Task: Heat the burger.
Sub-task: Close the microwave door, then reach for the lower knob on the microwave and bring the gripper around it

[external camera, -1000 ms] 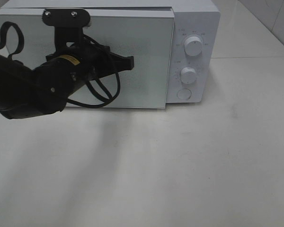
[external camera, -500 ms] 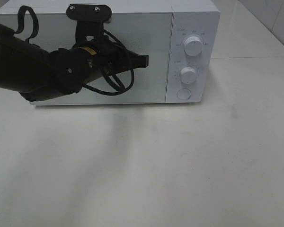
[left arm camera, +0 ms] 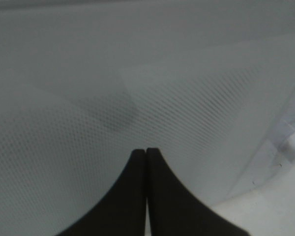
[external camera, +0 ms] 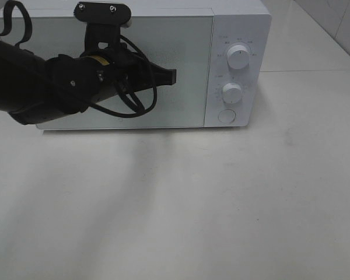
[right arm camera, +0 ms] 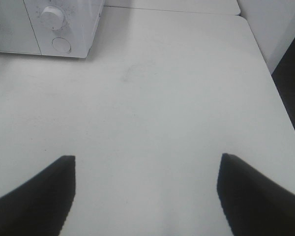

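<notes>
Tabletop surface lies open across the lower and right parts of the exterior high view. The white microwave is set along the top edge, with its door shut flush against the control panel. On that panel two knobs and a round button are stacked one above the other.

The left arm is brought in from the left edge of the frame and stretched roughly level across the door front. The left gripper is pressed together with nothing between its fingers, and its tips are pointed right, short of the door's right edge. In the left wrist view the joined tips are seen close to the door's dotted mesh; contact cannot be told.

The right gripper is shown only in its own wrist view, spread wide above the table and holding nothing. The microwave's corner is at that frame's upper left, and the table's edge runs down the right.

The burger is seen in no view, so its place cannot be told.
</notes>
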You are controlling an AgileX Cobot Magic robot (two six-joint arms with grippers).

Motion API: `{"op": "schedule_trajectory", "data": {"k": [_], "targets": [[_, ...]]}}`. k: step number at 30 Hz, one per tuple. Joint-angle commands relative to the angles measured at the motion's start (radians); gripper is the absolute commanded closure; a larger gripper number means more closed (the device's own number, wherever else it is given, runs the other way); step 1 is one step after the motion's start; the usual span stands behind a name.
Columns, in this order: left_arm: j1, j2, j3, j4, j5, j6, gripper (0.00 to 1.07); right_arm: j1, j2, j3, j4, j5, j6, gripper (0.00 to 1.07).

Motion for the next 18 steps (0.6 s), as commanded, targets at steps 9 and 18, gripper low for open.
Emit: {"op": "schedule_trajectory", "data": {"k": [9, 18], "targets": [[-0.013, -0.125, 0.056, 0.011, 0.468, 0.002, 1.0, -0.008, -0.027, 0.004, 0.002, -0.007, 0.007, 0.31], [0.03, -0.183, 0.056, 0.097, 0.793, -0.014, 0.08, -0.008, -0.027, 0.004, 0.002, -0.007, 0.007, 0.31]]}}
